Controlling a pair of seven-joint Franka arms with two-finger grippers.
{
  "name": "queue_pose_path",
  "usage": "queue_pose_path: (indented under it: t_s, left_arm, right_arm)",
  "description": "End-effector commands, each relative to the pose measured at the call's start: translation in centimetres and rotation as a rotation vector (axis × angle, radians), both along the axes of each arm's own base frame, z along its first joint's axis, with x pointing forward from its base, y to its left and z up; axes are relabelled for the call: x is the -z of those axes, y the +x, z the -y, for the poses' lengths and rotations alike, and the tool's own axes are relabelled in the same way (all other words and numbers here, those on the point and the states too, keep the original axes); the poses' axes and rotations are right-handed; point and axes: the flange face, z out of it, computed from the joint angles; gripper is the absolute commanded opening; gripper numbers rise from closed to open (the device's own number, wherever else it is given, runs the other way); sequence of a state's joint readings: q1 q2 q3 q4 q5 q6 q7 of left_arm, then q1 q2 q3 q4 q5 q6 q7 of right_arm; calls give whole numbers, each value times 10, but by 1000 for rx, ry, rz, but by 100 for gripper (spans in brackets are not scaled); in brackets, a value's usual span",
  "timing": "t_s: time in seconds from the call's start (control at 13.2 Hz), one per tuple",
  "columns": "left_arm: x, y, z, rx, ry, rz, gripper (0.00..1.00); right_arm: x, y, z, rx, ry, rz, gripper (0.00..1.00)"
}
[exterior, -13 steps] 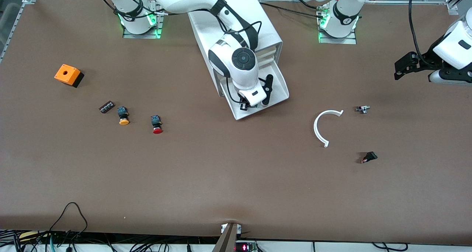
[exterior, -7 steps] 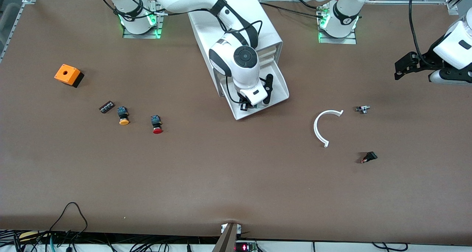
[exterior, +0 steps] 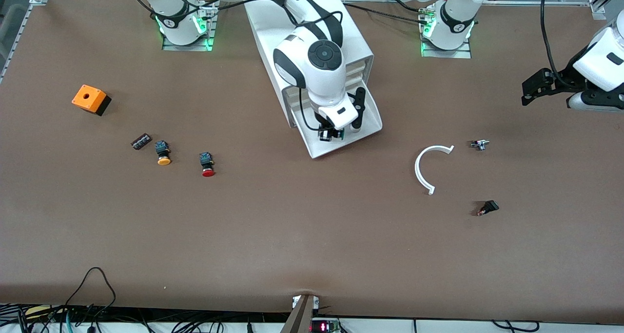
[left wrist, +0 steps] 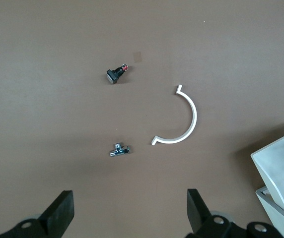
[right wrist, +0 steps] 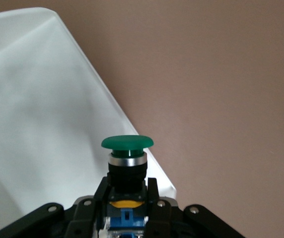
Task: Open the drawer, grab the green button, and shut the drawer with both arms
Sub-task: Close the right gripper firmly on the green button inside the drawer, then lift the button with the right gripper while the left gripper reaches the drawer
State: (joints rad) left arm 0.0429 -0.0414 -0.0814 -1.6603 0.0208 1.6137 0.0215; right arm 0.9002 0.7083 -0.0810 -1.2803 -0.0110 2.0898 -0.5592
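Button is coming up out of the open drawer, pinched in my right gripper, which is rising over the tray. Left gripper is waiting spread wide, empty, over the table. I'm judging carrying the button over to the table next.

The right arm's wrist now sits higher over the open drawer than a second ago, drawn back toward the cabinet. The right gripper rises with it, and the green-capped button clamped between its fingers, hidden under the wrist a second ago, now shows in the front view below the wrist, clear of the tray's floor.
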Motion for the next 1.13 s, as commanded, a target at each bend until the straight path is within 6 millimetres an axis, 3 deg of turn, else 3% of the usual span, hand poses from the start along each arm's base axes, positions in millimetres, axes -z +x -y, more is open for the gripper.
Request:
queue_pose_path:
  t_s: [0.0,0.3,0.45,0.68,0.83,1.06]
  left_arm:
    - [-3,-5,8,-18,-18,8,100]
    - [15,0,37,-43,-15,-25,100]
    - [34,4,59,-7,-19,-64,100]
    - [65,10,98,-98,-39,-122,100]
    - [88,10,137,-190,-26,-157,100]
    - [116,12,184,-295,-20,-166,100]
  right_arm:
    - [-24,15,14,0,-61,93,10]
    - [-33,57,59,180,-70,139,10]
    - [-31,78,85,271,-52,110,10]
    - [-31,108,134,418,-6,47,10]
    - [-25,123,172,484,-7,21,10]
    - [-8,140,223,550,-39,-11,10]
